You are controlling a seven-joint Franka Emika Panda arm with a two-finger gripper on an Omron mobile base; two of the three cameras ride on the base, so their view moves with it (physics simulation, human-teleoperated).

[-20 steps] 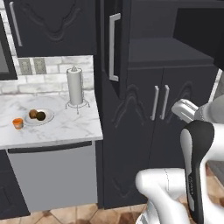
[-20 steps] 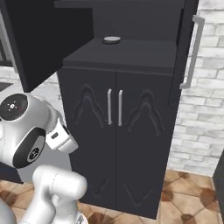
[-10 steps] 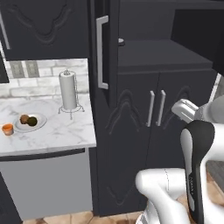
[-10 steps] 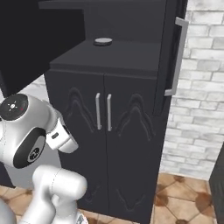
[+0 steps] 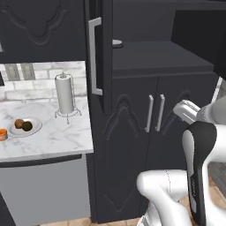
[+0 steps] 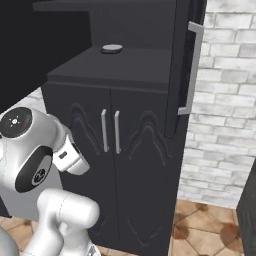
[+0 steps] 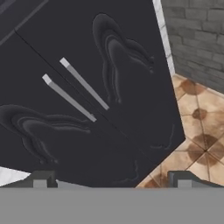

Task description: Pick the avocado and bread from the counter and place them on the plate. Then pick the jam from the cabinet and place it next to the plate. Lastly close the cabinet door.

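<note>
Cabinet (image 5: 159, 97) open, tall door (image 5: 99, 57) swung out edge-on. Plate (image 5: 25, 126) on counter (image 5: 53, 137) already carries bread (image 5: 19, 123) and avocado (image 5: 28, 126). Jam step in hand: likely the small item (image 6: 112, 48) on the shelf. Gripper (image 7: 111, 181) wide apart, empty, aimed at lower doors; must rise to the shelf.

On the tabletop (image 5: 48, 137) at left, the plate (image 5: 13, 131) carries the bread (image 5: 19, 123) and avocado (image 5: 28, 126) side by side, with a small orange thing (image 5: 2, 133) just beside it (cut by the frame edge). A paper-towel holder (image 5: 65, 94) stands behind, near the open cabinet door (image 5: 102, 53), and a small grey disc (image 5: 116, 43) lies on the shelf inside the cabinet (image 5: 163, 97).
</note>
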